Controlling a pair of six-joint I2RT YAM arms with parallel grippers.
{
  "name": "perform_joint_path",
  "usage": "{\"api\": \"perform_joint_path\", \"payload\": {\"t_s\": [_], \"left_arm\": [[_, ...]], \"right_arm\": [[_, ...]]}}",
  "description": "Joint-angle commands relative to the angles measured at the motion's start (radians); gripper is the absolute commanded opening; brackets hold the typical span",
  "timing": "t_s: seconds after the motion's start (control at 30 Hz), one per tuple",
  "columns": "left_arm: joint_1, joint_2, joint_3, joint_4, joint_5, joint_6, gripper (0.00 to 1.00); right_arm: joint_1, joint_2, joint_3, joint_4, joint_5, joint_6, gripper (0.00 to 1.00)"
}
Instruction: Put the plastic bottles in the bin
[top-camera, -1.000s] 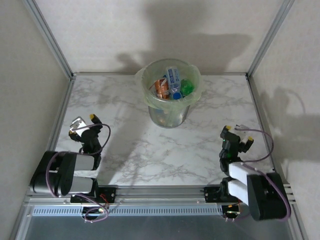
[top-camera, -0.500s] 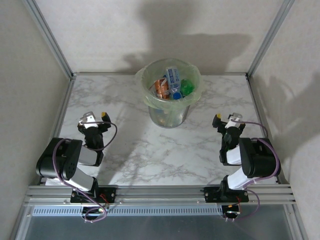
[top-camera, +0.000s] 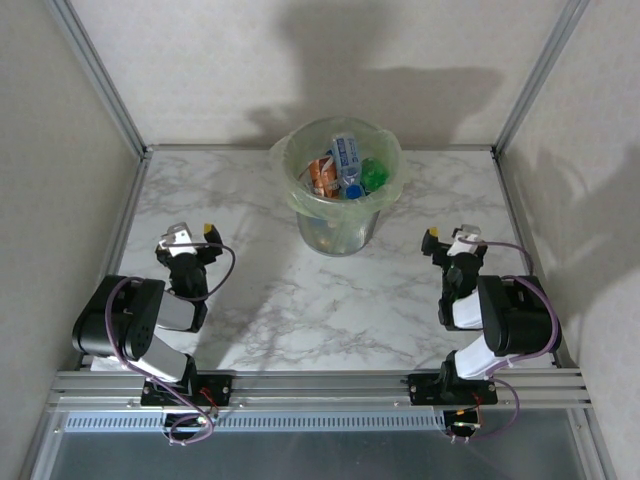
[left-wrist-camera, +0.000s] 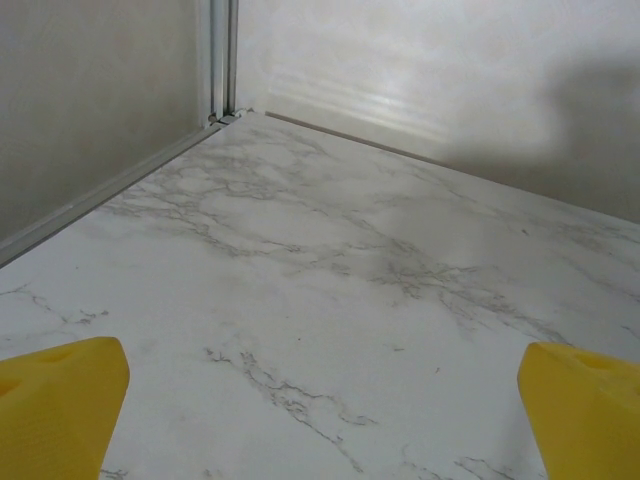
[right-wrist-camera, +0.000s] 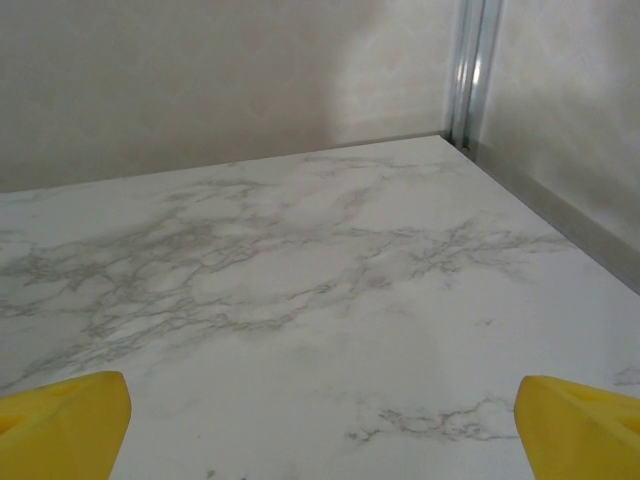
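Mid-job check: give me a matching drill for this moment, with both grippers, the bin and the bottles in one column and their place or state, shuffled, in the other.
Column one
1. left gripper
2. right gripper
3. bin
4. plastic bottles

Column two
A. heaped inside the bin
B. open and empty, near the right edge of the table
C. upright at the far middle of the table
D. open and empty, near the table's left edge

Pairs: 1-D, 2-B, 3-C, 4-A
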Motion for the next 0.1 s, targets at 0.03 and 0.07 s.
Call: {"api": "perform_joint_path", "payload": {"t_s": [0.03,0.07], "left_arm": [[-0.006,0.001,0.021,0.019,0.012,0.013,0.99],[-0.006,0.000,0.020,0.020,0.012,0.013,0.99]], "right_arm": [[-0.009,-0.001,0.013,0.021,-0.058,-0.021,0.99],[-0.009,0.001,0.012,0.027,-0.058,-0.022,0.99]]}}
